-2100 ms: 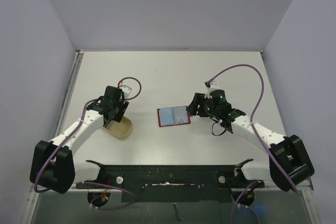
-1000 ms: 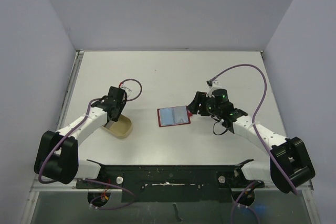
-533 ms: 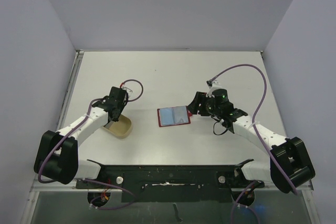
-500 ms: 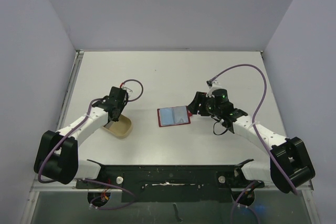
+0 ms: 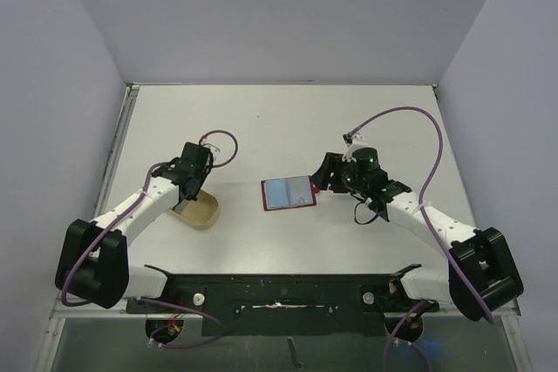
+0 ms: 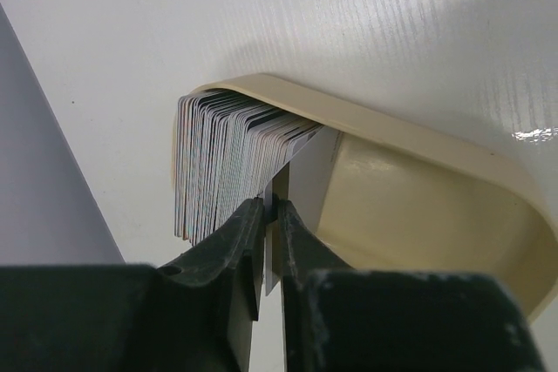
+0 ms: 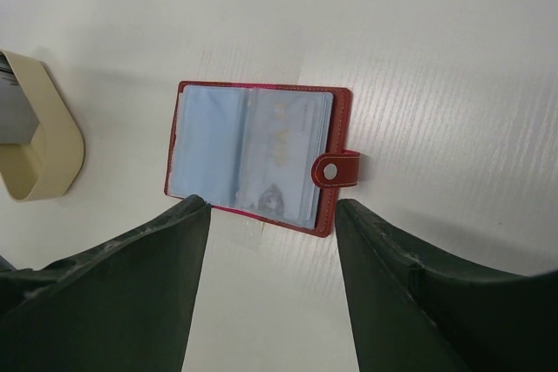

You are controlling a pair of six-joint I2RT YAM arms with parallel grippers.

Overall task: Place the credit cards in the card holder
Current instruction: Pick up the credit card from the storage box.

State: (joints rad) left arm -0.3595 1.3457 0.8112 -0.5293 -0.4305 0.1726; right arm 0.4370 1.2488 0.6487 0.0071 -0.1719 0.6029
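Note:
A tight stack of pale credit cards (image 6: 222, 158) stands on edge in the tan oval dish (image 6: 418, 141). My left gripper (image 6: 272, 206) reaches into that dish, shut on the edge of the outermost card (image 6: 281, 182). From above, the left gripper (image 5: 187, 187) sits over the dish (image 5: 200, 213). The red card holder (image 7: 253, 158) lies open and flat on the table, its snap tab (image 7: 336, 169) pointing right. My right gripper (image 7: 270, 206) hovers open just over its near edge, touching nothing. In the top view the card holder (image 5: 288, 193) is mid-table, with the right gripper (image 5: 324, 176) at its right side.
The dish (image 7: 44, 150) also shows at the left edge of the right wrist view, well left of the card holder. White table (image 5: 279, 119) with grey walls on three sides. Purple cables (image 5: 410, 119) loop above both arms.
The left jaws have closed from partly open onto a card in the dish. Both arms have barely shifted, and the card holder has not moved.

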